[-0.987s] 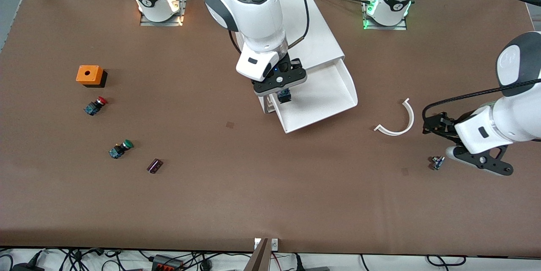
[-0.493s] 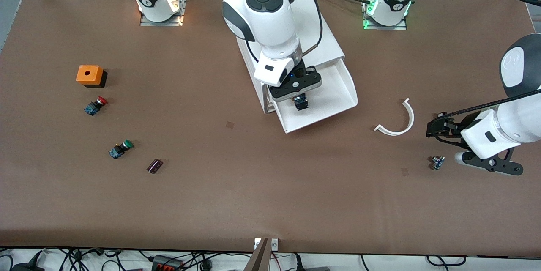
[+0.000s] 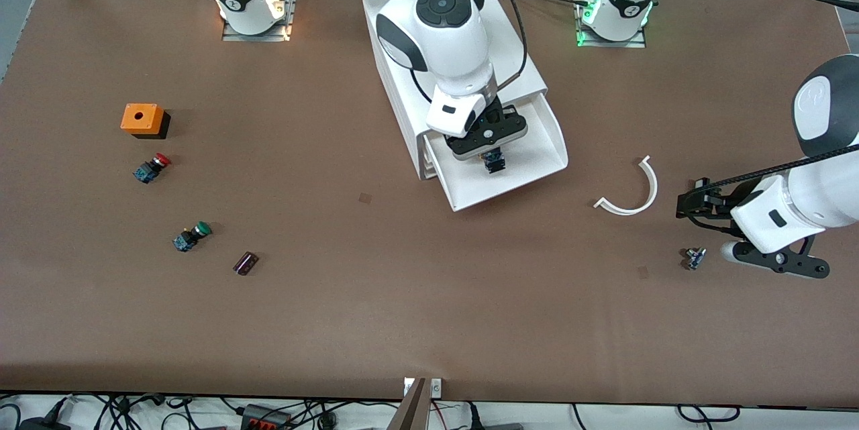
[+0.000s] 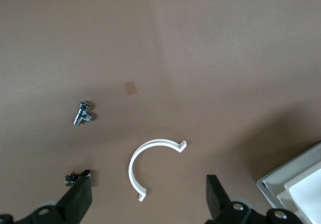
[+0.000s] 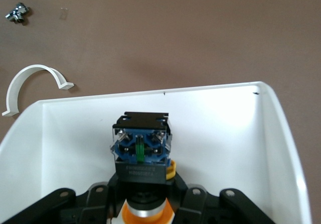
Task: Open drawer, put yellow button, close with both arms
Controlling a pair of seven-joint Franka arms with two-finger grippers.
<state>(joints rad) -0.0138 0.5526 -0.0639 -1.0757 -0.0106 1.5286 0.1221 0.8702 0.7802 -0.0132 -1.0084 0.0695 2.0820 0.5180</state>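
Observation:
The top drawer (image 3: 530, 168) of the white cabinet (image 3: 402, 34) is pulled out. My right gripper (image 3: 493, 158) hangs over the open drawer, shut on the yellow button (image 3: 494, 162). In the right wrist view the button (image 5: 141, 148) shows its blue block base over the drawer's white floor (image 5: 220, 133), its yellow-orange cap toward the wrist. My left gripper (image 3: 691, 204) is open and empty above the table near the left arm's end, beside a white curved piece (image 3: 634, 192). In the left wrist view its two fingers (image 4: 75, 204) stand wide apart over that curved piece (image 4: 145, 169).
A small metal part (image 3: 694, 257) lies near my left gripper. Toward the right arm's end lie an orange box (image 3: 142, 119), a red-capped button (image 3: 151, 168), a green-capped button (image 3: 190, 236) and a small dark block (image 3: 245, 263).
My right gripper has carried the yellow button from the drawer's corner by the cabinet to over the drawer's middle. My left arm has barely moved.

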